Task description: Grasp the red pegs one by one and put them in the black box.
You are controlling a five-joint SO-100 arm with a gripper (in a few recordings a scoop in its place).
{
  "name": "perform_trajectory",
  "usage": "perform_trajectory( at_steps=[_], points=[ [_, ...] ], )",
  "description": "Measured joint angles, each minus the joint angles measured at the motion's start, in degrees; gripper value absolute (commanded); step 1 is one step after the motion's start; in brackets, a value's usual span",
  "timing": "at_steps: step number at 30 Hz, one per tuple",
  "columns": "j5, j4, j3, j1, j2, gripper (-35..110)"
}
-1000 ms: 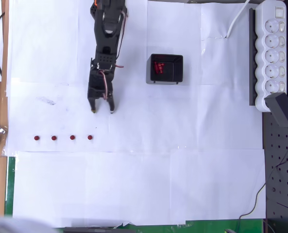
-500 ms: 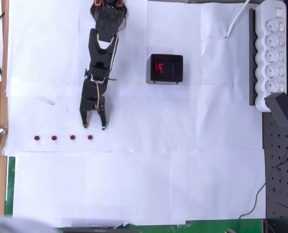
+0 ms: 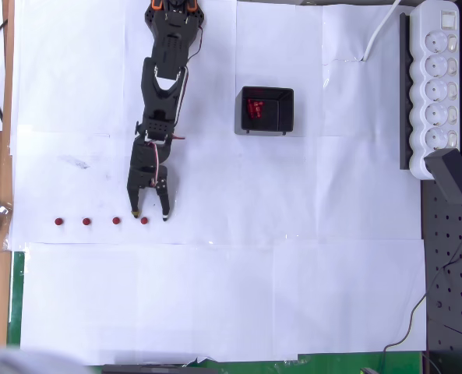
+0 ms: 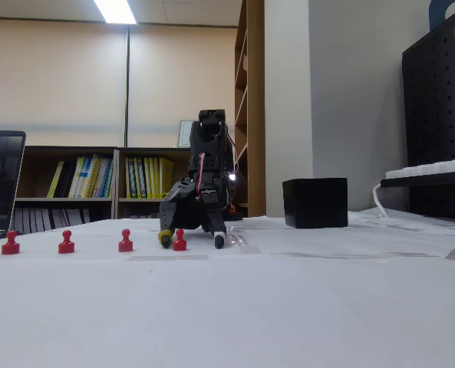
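Several red pegs stand in a row on the white paper; the rightmost peg (image 3: 144,220) (image 4: 179,240) sits just below and between the fingertips of my black gripper (image 3: 150,214) (image 4: 191,239). The gripper is open, reaching down low over the paper, with its two tips either side of that peg. The other pegs (image 3: 116,220) (image 3: 86,221) (image 3: 58,221) lie to its left in the overhead view. The black box (image 3: 267,111) (image 4: 314,202) stands to the right of the arm, with red pegs (image 3: 255,107) lying inside it.
A white power strip (image 3: 439,86) on a black rail lies along the right edge, with a black plug (image 3: 453,176) and cables. The wooden table edge (image 3: 7,117) runs along the left. White paper (image 3: 215,304) covers the table.
The arm has stretched forward and down, bringing the open gripper from well above the peg row to the rightmost peg. The pegs and box have not moved.
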Motion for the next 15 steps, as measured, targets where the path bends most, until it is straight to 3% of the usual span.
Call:
perform_trajectory(
  at_steps=[15],
  points=[
    [-0.4, 0.0, 3.2, -0.2, 2.6, 25]
  ],
)
